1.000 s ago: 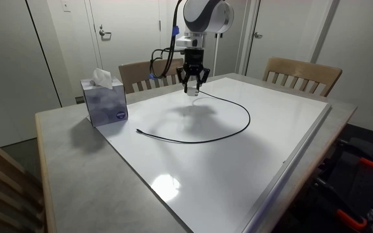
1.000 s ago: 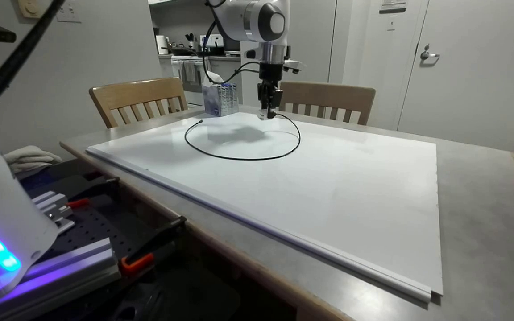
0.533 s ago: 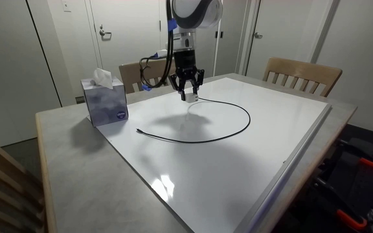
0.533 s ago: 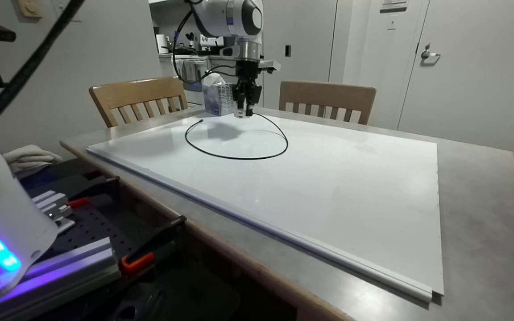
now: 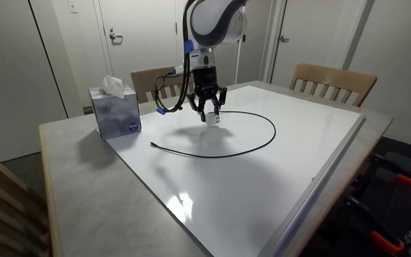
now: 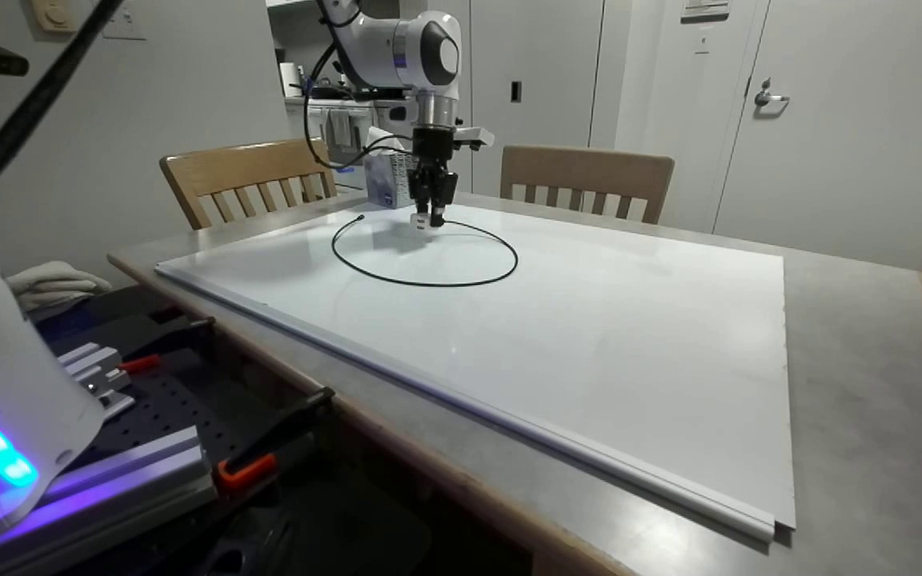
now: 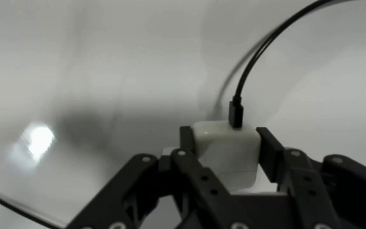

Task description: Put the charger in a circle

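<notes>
My gripper [image 7: 226, 137] is shut on the white plug block [image 7: 230, 152] of the charger, one finger pad against each side. The block's black connector [image 7: 235, 115] points away from the gripper in the wrist view. Low over the white board the block [image 5: 212, 118] hangs; whether it touches the surface I cannot tell. From it the black cable [image 5: 275, 132] sweeps round in a wide open loop on the board, seen in both exterior views. Its dark tip [image 6: 359, 218] lies on the tissue box side, with a gap between tip and block.
A blue-and-white tissue box [image 5: 116, 116] stands at the board's corner, close to the cable tip. The white board [image 6: 629, 344] covers much of the grey table [image 5: 95, 200]. A raised rail [image 6: 461, 400] runs along one board edge. Wooden chairs [image 5: 334, 80] stand around.
With the plug block in it, my gripper has come down towards the board and shifted towards the tissue box side. The cable near the block now lies lower; the dark tip has stayed put.
</notes>
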You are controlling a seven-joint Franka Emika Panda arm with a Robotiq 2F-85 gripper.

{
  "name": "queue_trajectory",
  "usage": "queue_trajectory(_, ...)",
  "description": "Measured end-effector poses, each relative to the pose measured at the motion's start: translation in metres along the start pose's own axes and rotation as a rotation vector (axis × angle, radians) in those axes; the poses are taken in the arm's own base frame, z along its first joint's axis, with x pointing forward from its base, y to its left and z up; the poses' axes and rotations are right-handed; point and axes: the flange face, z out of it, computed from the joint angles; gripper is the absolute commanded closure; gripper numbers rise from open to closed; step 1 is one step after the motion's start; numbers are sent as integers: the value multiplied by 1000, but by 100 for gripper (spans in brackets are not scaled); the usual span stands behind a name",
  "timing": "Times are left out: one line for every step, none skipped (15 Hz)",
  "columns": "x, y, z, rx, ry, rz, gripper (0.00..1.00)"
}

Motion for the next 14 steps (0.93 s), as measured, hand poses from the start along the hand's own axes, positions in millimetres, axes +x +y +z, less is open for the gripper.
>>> queue_trajectory(1, 0, 4, -4, -14, 24, 74)
queue_trajectory(3, 1, 7, -7, -25, 46, 74)
queue_trajectory(5, 1, 8, -9, -31, 64, 74)
queue_trajectory(8, 1, 8, -12, -33, 77, 74)
queue_trajectory(11, 2, 8, -14, -30, 87, 74)
queue_trajectory(14, 3, 8, -16, -25, 94, 24)
queue_trajectory(17, 3, 5, -18, -23, 101, 23)
queue_trajectory(19, 3, 4, -19, -21, 109, 16)
queue_trajectory(21, 3, 1, -20, -22, 116, 10)
queue_trajectory(22, 1, -3, -21, -23, 124, 2)
queue_trajectory(24, 0, -5, -21, -25, 131, 1)
queue_trajectory(25, -1, -9, -20, -28, 137, 0)
queue_trajectory(26, -3, -11, -20, -30, 143, 0)
queue_trajectory(26, -5, -14, -18, -32, 151, 0)
